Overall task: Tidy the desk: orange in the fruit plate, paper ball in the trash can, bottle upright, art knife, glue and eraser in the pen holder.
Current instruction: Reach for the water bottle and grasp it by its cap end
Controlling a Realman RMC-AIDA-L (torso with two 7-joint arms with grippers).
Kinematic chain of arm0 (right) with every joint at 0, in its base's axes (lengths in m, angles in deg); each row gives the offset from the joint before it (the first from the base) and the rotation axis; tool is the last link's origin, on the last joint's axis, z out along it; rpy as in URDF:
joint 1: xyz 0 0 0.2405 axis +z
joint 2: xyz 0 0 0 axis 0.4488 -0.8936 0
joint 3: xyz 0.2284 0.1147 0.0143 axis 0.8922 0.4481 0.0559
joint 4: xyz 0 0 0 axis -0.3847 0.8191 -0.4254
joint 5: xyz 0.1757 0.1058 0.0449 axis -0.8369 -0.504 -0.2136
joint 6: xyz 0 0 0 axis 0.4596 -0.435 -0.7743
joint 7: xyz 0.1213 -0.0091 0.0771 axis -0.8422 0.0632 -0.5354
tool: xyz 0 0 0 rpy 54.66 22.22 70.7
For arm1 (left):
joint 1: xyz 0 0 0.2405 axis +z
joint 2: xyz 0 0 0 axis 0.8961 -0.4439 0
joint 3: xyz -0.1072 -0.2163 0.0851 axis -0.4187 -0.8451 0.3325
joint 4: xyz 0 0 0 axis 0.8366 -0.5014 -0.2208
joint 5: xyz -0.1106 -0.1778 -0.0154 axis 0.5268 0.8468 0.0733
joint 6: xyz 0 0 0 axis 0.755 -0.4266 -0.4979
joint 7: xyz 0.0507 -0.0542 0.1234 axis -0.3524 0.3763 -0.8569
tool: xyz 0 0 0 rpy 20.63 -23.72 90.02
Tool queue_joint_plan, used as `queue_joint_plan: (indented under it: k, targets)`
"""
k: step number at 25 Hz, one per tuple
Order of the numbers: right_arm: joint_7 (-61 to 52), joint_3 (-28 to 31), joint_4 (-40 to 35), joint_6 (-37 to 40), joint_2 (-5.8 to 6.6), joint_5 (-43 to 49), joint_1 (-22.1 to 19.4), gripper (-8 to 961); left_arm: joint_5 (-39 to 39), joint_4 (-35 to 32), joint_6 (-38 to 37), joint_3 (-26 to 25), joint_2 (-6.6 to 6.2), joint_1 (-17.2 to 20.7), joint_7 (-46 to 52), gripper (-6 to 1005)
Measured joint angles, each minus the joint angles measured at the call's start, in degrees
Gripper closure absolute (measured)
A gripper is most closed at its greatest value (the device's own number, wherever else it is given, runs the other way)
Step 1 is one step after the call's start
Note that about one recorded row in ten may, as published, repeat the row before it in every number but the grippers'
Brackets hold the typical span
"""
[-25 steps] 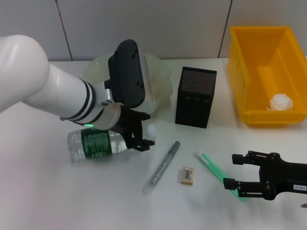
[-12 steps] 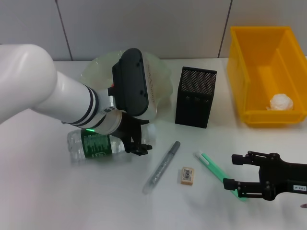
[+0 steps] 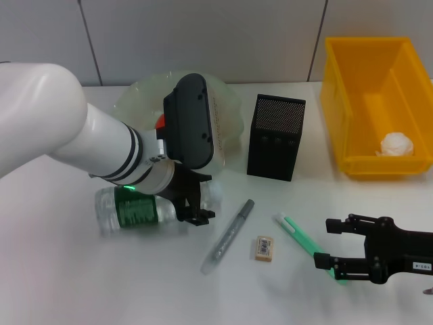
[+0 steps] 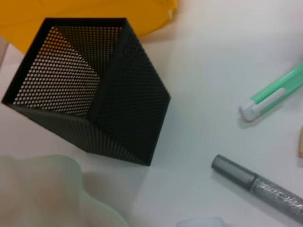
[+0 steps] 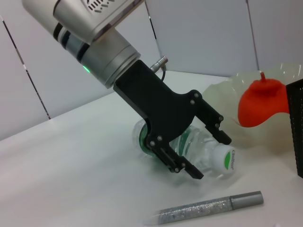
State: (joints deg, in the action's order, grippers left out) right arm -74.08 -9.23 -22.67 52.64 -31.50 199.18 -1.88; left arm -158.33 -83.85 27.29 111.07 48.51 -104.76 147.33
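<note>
The bottle (image 3: 135, 210) lies on its side, its white cap (image 5: 226, 161) pointing toward the pen holder (image 3: 276, 135). My left gripper (image 3: 203, 198) is open and straddles the bottle's shoulder (image 5: 189, 142), one finger on each side. The orange (image 5: 262, 99) sits in the fruit plate (image 3: 226, 115). Inside the trash can (image 3: 375, 101) rests the paper ball (image 3: 396, 144). On the table lie the eraser (image 3: 264, 248), a silver glue pen (image 3: 229, 235) and the green art knife (image 3: 301, 237). My right gripper (image 3: 331, 242) is open at the knife's near end.
The pen holder (image 4: 94, 85) stands upright between the fruit plate and the trash can, and nothing shows inside it. The silver pen (image 4: 255, 179) and green knife (image 4: 274, 90) lie close in front of it. Bare table stretches along the front left.
My left arm has shifted a little right and down, bringing its open fingers lower around the bottle's shoulder. The right gripper and the small items have not moved.
</note>
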Motion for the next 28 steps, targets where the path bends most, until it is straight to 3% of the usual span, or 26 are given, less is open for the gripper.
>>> queue_joint_plan:
  k: [19,28]
  targets:
    - [-0.04,0.00,-0.35,-0.05,0.00,-0.09,0.11,151,0.34,1.57,2.49,2.03,0.09,-0.29,0.01,318]
    - [-0.09,0.00,-0.35,-0.13,0.00,-0.09,0.08,151,-0.13,1.88,4.49,3.29,0.09,-0.28,0.56,392]
